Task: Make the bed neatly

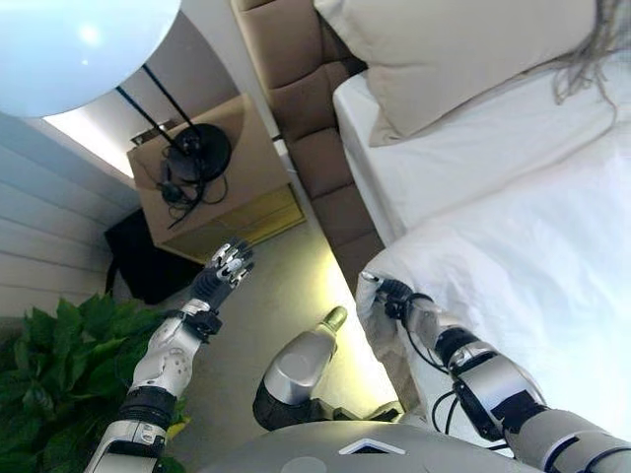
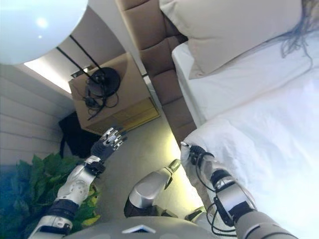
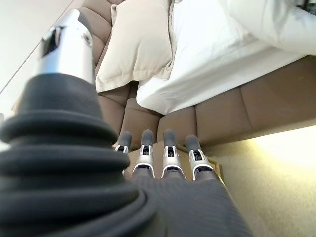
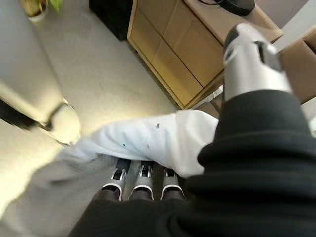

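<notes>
A white duvet covers the lower part of the bed, its edge bunched at the bedside. My right hand is open at that edge near its corner; in the right wrist view the fingers are tucked under a white fold with the thumb over it. The bare white sheet shows between the duvet and a beige pillow at the head. My left hand is open and empty, raised over the floor beside the bed; its straight fingers point towards the bed frame.
A padded brown headboard and bed base border the mattress. A wooden nightstand holds a black lamp base, with a white lampshade above. A green plant stands at the lower left. A grey fringed throw lies by the pillow.
</notes>
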{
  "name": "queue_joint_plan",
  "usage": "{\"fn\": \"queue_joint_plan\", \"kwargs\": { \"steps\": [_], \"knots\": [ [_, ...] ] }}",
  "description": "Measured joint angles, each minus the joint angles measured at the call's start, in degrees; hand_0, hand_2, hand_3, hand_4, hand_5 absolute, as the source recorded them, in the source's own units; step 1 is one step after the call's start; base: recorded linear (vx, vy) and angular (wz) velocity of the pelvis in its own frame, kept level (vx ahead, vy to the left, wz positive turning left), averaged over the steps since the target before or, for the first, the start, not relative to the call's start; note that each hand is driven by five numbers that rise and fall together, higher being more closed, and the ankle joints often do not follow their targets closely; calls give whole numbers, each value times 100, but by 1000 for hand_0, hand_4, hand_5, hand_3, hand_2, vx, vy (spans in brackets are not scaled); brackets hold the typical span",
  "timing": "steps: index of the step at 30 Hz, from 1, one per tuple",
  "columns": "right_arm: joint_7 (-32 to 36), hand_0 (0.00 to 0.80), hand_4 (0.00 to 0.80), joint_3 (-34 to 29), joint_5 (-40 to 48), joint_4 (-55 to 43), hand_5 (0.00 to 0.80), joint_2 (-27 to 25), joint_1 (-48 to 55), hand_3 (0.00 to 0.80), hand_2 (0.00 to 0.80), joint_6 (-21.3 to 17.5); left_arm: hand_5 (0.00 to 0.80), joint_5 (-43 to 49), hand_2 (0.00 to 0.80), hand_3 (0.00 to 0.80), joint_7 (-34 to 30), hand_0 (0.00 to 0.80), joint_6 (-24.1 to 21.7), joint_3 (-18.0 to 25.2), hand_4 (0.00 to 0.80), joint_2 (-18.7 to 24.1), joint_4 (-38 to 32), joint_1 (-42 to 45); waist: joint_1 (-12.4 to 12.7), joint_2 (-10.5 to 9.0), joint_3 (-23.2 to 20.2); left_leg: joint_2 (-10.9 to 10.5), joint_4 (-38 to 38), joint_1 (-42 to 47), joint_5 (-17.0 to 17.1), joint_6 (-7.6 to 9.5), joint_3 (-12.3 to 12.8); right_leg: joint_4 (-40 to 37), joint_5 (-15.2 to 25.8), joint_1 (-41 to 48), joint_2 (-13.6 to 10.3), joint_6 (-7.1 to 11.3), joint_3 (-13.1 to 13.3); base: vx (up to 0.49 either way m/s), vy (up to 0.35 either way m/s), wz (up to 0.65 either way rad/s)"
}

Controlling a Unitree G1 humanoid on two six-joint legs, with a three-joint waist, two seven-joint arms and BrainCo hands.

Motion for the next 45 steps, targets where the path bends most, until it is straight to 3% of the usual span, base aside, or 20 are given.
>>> {"fn": "queue_joint_plan", "kwargs": {
  "steps": [8, 24, 31, 37, 39, 45],
  "knots": [
    [296, 0, 0, -494, 430, -135, 0, 89, 1109, 0, 0, -386, 0, 109, 0, 0, 27, 0, -187, 240, 0, -91, 112, 265, -238, -278, -200, 93, -77, 172, -51, 10, 212, -308, 168, 99, 87, -37, 214, 5, -27, -16],
    [616, 0, 0, -1651, 442, 49, 0, 42, 2351, 0, 0, -693, 0, 229, 0, 0, 75, 0, -261, 423, 0, -352, 132, 1043, -908, -224, -827, 249, -227, 535, -121, -7, 470, -509, 247, 297, 185, -35, 465, 2, 0, -9],
    [566, 0, 0, -1929, 453, -700, 0, 52, 2825, 0, 0, -814, 0, 228, 0, 0, 225, 0, -256, 536, 0, -361, 110, 1188, -1288, -288, -968, 392, -406, 712, -118, -45, 645, -596, 281, 309, 284, -85, 654, -12, -54, -15],
    [429, 0, 0, -2115, 696, -1988, 0, 35, 3368, 0, 0, -967, 0, 229, 0, 0, 320, 0, -256, 744, 0, -351, 70, 1296, -1676, -423, -1055, 588, -614, 939, -105, -136, 844, -760, 331, 373, 449, -171, 850, -32, -86, -22],
    [425, 0, 0, -2267, 868, -2256, 0, 21, 3503, 0, 0, -1066, 0, 230, 0, 0, 394, 0, -256, 743, 0, -334, 50, 1313, -1723, -464, -1076, 675, -681, 1039, -117, -172, 987, -787, 347, 354, 509, -208, 991, -33, -71, -33],
    [485, 0, 0, -2976, 1572, -2579, 0, 24, 3592, 0, 0, -1401, 0, 714, 0, 0, 796, 0, -530, 719, 0, -248, 19, 1348, -2226, -568, -1185, 891, -924, 1375, -114, -267, 1427, -882, 406, 360, 654, -256, 1346, -16, -60, -37]
  ]
}}
